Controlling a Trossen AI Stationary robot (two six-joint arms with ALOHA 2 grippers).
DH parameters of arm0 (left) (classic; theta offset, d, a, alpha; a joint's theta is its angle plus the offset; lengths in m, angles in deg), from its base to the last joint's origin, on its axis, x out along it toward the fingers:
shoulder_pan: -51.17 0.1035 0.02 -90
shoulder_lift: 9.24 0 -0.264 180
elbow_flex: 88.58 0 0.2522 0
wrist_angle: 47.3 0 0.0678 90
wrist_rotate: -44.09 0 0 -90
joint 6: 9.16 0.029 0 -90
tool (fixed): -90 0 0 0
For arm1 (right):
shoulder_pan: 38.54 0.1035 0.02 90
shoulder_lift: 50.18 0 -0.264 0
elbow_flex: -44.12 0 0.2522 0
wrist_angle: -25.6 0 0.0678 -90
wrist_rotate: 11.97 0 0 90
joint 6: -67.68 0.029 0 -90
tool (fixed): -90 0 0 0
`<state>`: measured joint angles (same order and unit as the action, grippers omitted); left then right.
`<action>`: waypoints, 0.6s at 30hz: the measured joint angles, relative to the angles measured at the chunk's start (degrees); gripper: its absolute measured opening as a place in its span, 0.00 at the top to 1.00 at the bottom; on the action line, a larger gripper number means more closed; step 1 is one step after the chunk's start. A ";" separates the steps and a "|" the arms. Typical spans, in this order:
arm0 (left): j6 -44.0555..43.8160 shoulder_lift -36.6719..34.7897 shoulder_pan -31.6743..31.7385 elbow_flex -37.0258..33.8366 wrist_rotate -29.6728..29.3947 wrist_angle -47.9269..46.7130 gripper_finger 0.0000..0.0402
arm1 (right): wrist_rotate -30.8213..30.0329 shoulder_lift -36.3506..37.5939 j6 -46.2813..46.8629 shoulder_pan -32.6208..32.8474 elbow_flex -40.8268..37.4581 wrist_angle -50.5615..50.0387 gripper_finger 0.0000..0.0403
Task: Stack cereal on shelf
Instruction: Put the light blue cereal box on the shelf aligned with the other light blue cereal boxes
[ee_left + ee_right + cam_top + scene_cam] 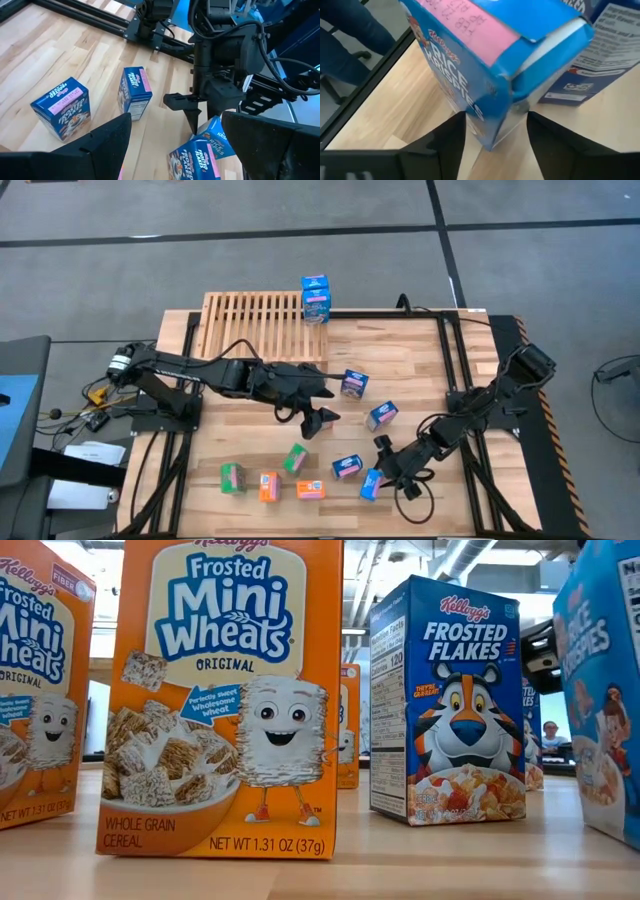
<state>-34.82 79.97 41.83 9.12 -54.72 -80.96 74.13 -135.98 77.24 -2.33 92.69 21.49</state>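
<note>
The slatted wood shelf (260, 325) sits at the table's far left, with two blue cereal boxes (315, 298) standing on its right end. Other boxes are scattered on the table: blue (353, 383) (381, 415) (347, 467), green (295, 457) (232, 477) and orange (268, 486) (310, 490). My left gripper (315, 420) (175, 145) hangs open over mid-table and holds nothing. My right gripper (385, 465) (495, 135) is open, its fingers on either side of a blue Rice Krispies box (485, 65) (370, 483) near the table's near edge. My right gripper's fingers (450, 137) stand on either side of the lower corner (490, 130) of the Rice Krispies box, coming down at a slant. A gap shows at one finger. Whether the other finger touches the box front, I cannot tell.
Black frame rails (445, 360) run along the table's right and left sides. In the low view, orange Mini Wheats boxes (225, 700) and a Frosted Flakes box (450, 705) stand upright close by. A second blue box (605, 45) stands just beyond the Rice Krispies box.
</note>
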 joint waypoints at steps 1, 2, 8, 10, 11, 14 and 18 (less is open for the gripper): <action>-0.10 0.00 0.00 0.00 -0.01 0.04 0.25 | 0.00 0.00 0.00 0.00 0.00 0.02 0.45; -0.16 -0.01 0.00 0.00 0.01 0.06 0.25 | 0.00 0.00 0.00 0.00 0.00 -0.01 0.48; -0.12 -0.04 0.00 0.00 0.02 0.09 0.25 | 0.79 0.00 1.38 0.13 0.02 0.02 0.66; -0.03 -0.04 0.00 0.00 0.02 0.09 0.25 | 0.81 0.00 2.24 0.33 0.02 0.02 0.72; -0.02 -0.04 0.00 0.00 0.02 0.09 0.25 | 0.79 0.00 2.37 0.50 0.02 0.02 0.75; 0.03 -0.05 -0.01 0.00 0.02 0.08 0.25 | 0.80 0.00 2.41 0.63 0.04 -0.05 0.79; -0.08 -0.05 -0.04 0.00 1.06 0.09 0.25 | 0.99 0.00 2.78 -0.06 0.08 -1.38 0.78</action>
<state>-34.90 79.92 41.79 9.12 -53.67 -80.87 75.13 -135.98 80.03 -2.39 92.76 20.11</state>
